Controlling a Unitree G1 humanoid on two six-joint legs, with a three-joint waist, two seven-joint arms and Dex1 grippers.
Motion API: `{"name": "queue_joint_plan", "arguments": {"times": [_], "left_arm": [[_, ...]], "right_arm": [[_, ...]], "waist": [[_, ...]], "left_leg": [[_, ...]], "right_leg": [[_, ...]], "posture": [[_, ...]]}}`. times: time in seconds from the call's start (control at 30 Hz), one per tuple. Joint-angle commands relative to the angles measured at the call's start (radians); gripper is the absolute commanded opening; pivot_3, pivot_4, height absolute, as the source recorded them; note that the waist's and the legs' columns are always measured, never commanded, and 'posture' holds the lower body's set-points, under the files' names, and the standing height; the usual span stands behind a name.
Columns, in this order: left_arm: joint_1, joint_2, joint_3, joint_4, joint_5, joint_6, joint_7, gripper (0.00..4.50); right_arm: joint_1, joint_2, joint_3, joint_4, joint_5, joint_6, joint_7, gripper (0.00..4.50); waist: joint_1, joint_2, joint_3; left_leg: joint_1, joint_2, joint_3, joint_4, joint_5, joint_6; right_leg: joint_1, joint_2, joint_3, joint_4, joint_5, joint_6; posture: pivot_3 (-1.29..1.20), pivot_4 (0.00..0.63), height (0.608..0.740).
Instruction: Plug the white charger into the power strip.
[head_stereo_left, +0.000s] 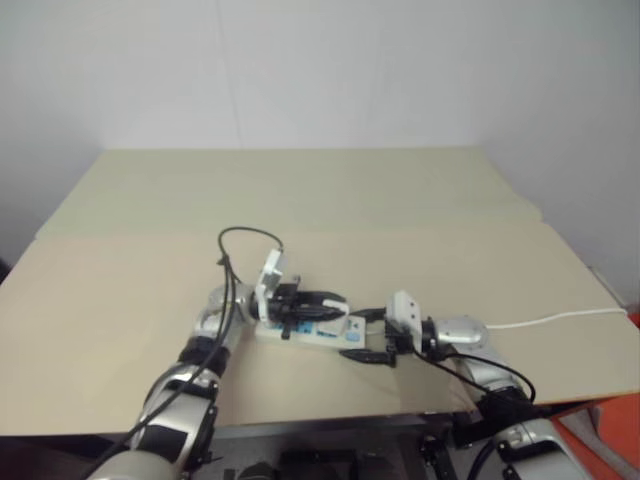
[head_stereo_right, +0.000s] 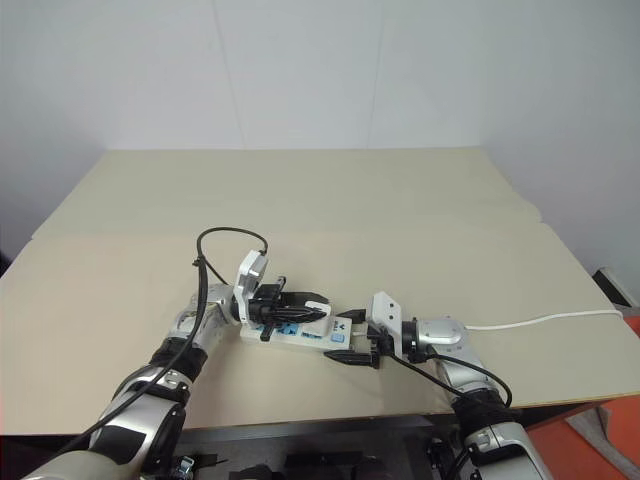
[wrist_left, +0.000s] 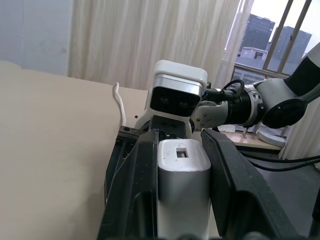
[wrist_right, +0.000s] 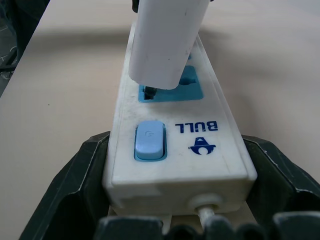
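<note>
Looking down from the head cameras, a pale beige worktop (head_stereo_left: 330, 200) fills the scene, with the power strip (head_stereo_right: 300, 338) lying flat near its front edge. The left gripper (head_stereo_right: 318, 308) reaches in from the left, pointing right just above the strip, its black fingers closed on the white charger (head_stereo_left: 335, 306), which is hard to make out here. The right gripper (head_stereo_right: 352, 338) reaches in from the right and meets the strip's right end, one finger on each long side. A thin white cord (head_stereo_left: 555, 319) trails away to the right across the worktop, and a black cable (head_stereo_left: 245, 235) loops above the left wrist. In the left wrist view, the charger (wrist_left: 182, 190) sits clamped between the two black fingers (wrist_left: 142, 190), its end face with a small rectangular slot turned toward the camera; beyond it is the white camera block (wrist_left: 177, 95) of the right arm. In the right wrist view, the strip (wrist_right: 180, 160) lies between widely spread black fingers (wrist_right: 75, 185), which press its two long sides at the end with the blue switch (wrist_right: 150, 141). The charger (wrist_right: 167, 37) stands tilted over the nearest blue socket (wrist_right: 170, 90), its lower end at the socket holes; whether it is fully seated cannot be told.
</note>
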Motion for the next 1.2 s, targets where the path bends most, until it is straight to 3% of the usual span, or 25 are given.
{"name": "queue_joint_plan", "arguments": {"times": [0.03, 0.77, 1.0, 1.2], "left_arm": [[-0.018, 0.015, -0.023, 0.016, -0.002, -0.036, -0.002, 1.0], [-0.05, 0.068, -0.123, 0.123, -0.012, -0.109, -0.002, 1.0], [-0.068, 0.046, -0.088, 0.188, 0.006, -0.166, -0.002, 1.0], [-0.04, 0.102, -0.123, 0.163, -0.007, -0.178, -0.002, 1.0]], "right_arm": [[0.015, 0.007, 0.043, 0.001, -0.039, 0.006, -0.001, 3.44], [0.007, 0.018, 0.048, 0.013, -0.049, 0.0, -0.002, 3.44], [0.004, 0.022, 0.048, 0.017, -0.05, -0.004, -0.005, 3.44], [0.008, 0.02, 0.044, 0.021, -0.053, -0.011, -0.006, 3.44]], "waist": [[0.0, 0.0, 0.0], [-0.003, 0.0, -0.002], [-0.002, 0.0, -0.003], [-0.002, 0.0, -0.003]], "left_leg": [[0.0, 0.0, 0.0, 0.0, 0.0, 0.0], [0.002, 0.001, 0.0, 0.0, 0.0, 0.0], [0.005, 0.0, 0.0, 0.0, 0.0, 0.0], [0.012, 0.0, 0.0, -0.001, 0.0, 0.0]], "right_leg": [[0.0, 0.0, 0.0, 0.0, 0.0, 0.0], [0.002, 0.001, 0.0, 0.0, 0.0, 0.0], [0.004, 0.001, 0.0, 0.0, 0.0, 0.0], [0.013, 0.001, 0.0, -0.003, 0.0, 0.0]], "posture": [[0.0, 0.15, 0.74], [0.0, 0.15, 0.74], [0.0, 0.15, 0.74], [0.0, 0.15, 0.74]]}}
